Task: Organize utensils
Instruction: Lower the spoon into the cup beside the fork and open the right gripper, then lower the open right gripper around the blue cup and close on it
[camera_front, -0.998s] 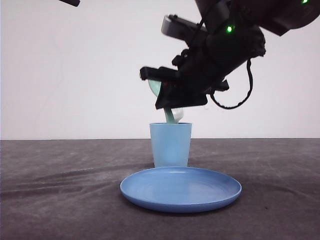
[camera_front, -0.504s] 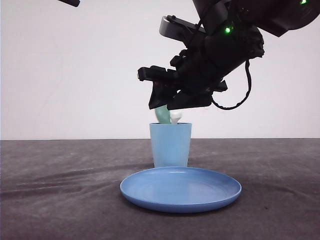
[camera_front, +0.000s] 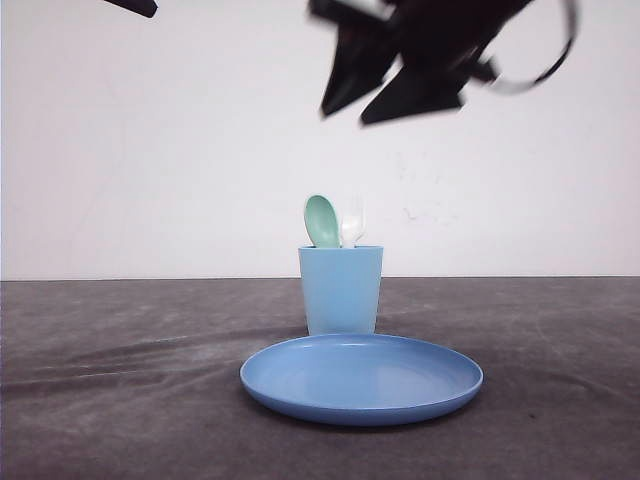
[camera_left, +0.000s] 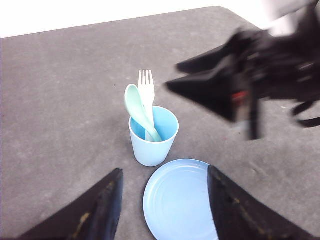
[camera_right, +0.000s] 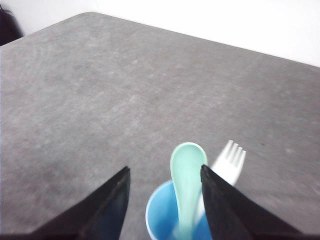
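Note:
The mint-green spoon (camera_front: 322, 221) and the white fork (camera_front: 352, 224) stand side by side in the light blue cup (camera_front: 341, 289), heads up above its rim. From the left wrist the spoon (camera_left: 137, 107), fork (camera_left: 146, 88) and cup (camera_left: 152, 144) show too, and from the right wrist the spoon (camera_right: 187, 172) and fork (camera_right: 229, 163). My right gripper (camera_front: 362, 95) hangs blurred well above the cup, open and holding nothing (camera_right: 164, 174). The left gripper (camera_left: 164, 176) is open, high over the table, with nothing between its fingers.
A round blue plate (camera_front: 361, 378) lies on the dark grey table (camera_front: 120, 400) just in front of the cup. A white wall stands behind the table's far edge. The left arm's tip (camera_front: 130, 6) pokes in at the upper left of the front view.
The right gripper let go of the spoon, which now stands in the cup beside the fork, and rose quickly up and away from the cup.

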